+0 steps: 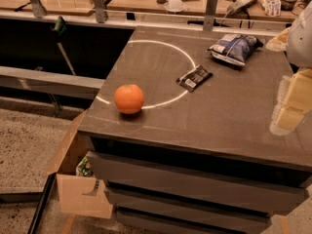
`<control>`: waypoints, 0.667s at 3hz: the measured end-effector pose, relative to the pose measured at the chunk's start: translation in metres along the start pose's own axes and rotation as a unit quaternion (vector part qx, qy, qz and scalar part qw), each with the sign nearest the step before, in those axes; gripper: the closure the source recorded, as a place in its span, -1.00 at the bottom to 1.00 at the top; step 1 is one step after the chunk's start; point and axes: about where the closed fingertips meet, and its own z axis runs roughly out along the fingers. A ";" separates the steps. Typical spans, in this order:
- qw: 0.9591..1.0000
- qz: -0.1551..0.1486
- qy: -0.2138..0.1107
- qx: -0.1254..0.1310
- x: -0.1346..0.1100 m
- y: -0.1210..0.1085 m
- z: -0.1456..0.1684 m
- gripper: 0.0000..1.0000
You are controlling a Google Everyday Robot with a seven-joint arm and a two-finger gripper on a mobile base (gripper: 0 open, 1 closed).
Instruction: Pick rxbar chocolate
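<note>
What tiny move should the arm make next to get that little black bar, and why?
Probably carry the end effector across the tabletop toward the rxbar chocolate: it hangs by the right edge of view, apart from the bar, which lies flat, untouched.

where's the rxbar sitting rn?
In the camera view, the rxbar lies flat on the table, right of the orange and below-left of the chip bag. The pincer hangs at the right edge, apart from it.

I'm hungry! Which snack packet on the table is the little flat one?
The black snack bar, lying on the white ring; the blue-and-white chip bag behind it is bigger and puffy. The gripper hangs over the table's right edge.
</note>
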 end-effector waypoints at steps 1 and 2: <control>1.000 0.000 0.000 0.000 0.000 0.000 0.000 -1.00; 0.999 -0.046 0.008 -0.007 -0.006 -0.022 0.008 -1.00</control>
